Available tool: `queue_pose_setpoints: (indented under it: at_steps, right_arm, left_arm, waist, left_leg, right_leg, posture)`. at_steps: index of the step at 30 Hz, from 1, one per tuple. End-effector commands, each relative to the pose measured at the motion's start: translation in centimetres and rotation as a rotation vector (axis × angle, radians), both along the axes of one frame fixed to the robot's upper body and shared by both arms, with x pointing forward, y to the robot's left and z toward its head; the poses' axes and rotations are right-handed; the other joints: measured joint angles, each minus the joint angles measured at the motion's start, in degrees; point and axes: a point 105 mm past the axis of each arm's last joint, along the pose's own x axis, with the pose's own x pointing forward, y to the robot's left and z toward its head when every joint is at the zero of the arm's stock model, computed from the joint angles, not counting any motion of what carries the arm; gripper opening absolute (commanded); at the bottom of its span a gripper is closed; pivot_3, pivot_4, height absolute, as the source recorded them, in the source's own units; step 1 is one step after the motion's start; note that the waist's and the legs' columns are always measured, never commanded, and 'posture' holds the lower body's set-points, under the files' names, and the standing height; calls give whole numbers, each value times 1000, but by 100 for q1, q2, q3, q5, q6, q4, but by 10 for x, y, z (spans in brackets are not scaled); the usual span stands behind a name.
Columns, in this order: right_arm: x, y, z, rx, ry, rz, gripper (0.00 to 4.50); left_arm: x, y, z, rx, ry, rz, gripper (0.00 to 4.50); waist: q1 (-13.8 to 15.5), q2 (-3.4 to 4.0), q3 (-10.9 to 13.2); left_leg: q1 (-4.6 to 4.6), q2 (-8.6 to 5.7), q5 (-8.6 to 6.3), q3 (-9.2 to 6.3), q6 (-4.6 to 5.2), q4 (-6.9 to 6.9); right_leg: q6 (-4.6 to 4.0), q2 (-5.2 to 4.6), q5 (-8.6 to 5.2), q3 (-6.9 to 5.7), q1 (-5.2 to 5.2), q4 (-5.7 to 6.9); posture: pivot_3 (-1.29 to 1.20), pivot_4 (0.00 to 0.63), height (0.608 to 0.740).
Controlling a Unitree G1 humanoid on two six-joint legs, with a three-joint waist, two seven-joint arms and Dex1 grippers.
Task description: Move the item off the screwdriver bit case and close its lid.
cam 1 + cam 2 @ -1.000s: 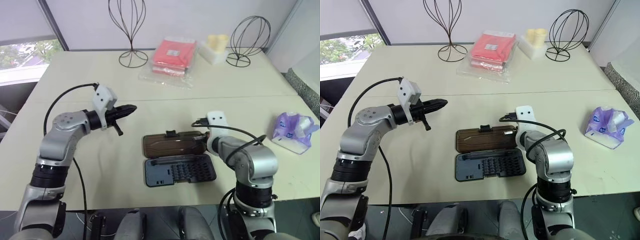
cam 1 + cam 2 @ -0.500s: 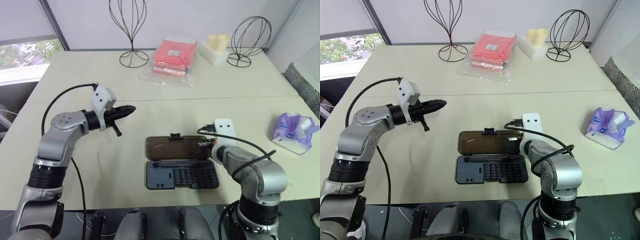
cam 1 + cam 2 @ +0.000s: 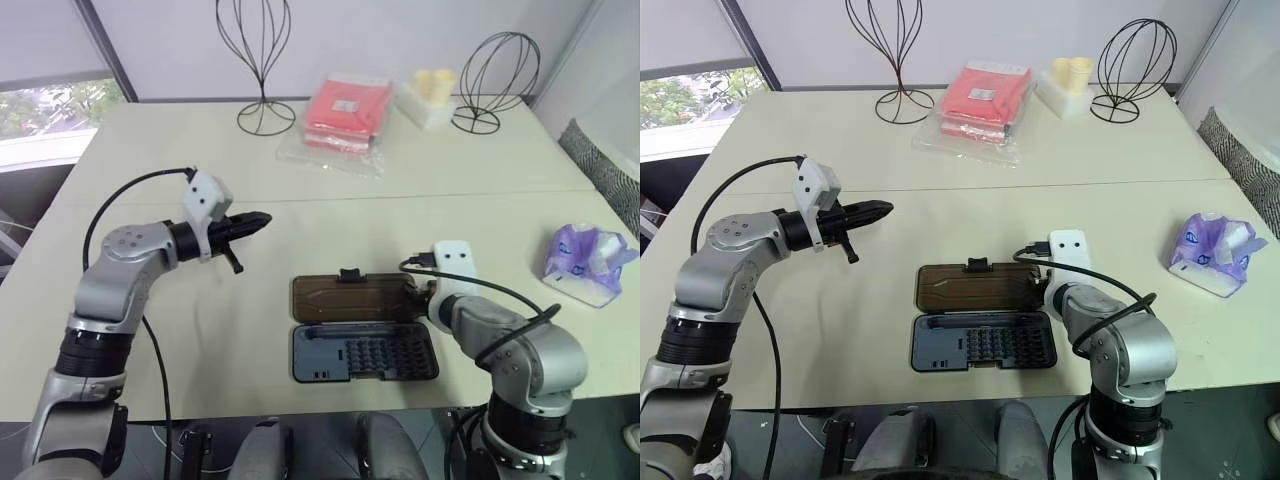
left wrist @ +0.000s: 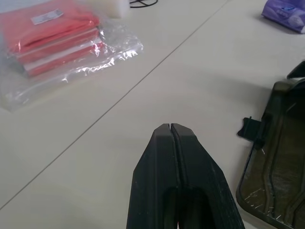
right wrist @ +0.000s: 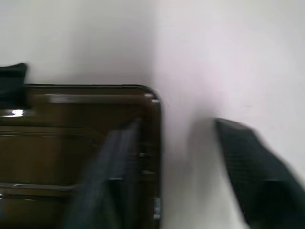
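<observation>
The flat, hinged, dark grey-blue screwdriver bit case [image 3: 364, 335] lies open in the lower centre of the head view. Its brown see-through plastic lid [image 3: 350, 298] is folded back flat on the pale tabletop [image 3: 300, 225], and nothing rests on it. The crinkly purple-and-white plastic pack [image 3: 587, 262] sits well apart at the right edge.

The lid looks stiff, light and rather slick. I'd guess it is best lifted at its free far edge by the small black latch tab [image 3: 350, 274].

The right gripper [image 5: 167, 167] has its jaws spread wide across the lid's right-hand end, gripping nothing. The left gripper [image 4: 170, 128] hovers over bare tabletop, jaws pressed together and empty.
</observation>
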Motion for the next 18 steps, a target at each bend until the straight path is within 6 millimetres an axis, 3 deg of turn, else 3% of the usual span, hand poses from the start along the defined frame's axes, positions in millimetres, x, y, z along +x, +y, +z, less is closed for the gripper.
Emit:
queue_pose_setpoints:
  at_steps: [1, 6, 11, 18]
  right_arm:
    - [6, 4, 18, 0, -54, 59, 4373]
    - [12, 13, 57, -1, -189, 185, 4373]
    - [15, 23, 94, 14, -389, 353, 4373]
    - [21, 25, 93, -41, -358, 524, 4373]
  left_arm:
    - [-12, -8, 9, -12, -17, -71, 0]
    - [-34, -12, 0, 10, 51, -199, 0]
    - [-77, -21, -19, 71, 183, -443, 0]
    - [-98, -42, -49, 106, 244, -608, 0]
  waist:
    - [-10, 6, 5]
    - [-20, 14, 11]
    - [-2, 16, 14]
    - [18, 11, 17]
  left_leg:
    - [-1, 0, 0, 0, 0, 0]
    - [-1, 2, -1, 2, 2, -1]
    - [-2, 3, -2, 2, 4, -5]
    - [-5, 2, -2, 5, 4, 2]
  right_leg:
    - [0, 0, 0, 0, 0, 0]
    - [0, 0, 0, 1, -2, 0]
    - [0, 1, 0, 1, -2, -6]
    - [-1, -1, 0, 3, 3, -11]
  posture:
    - [0, 150, 740]
    - [0, 150, 740]
    - [0, 150, 740]
    - [0, 150, 740]
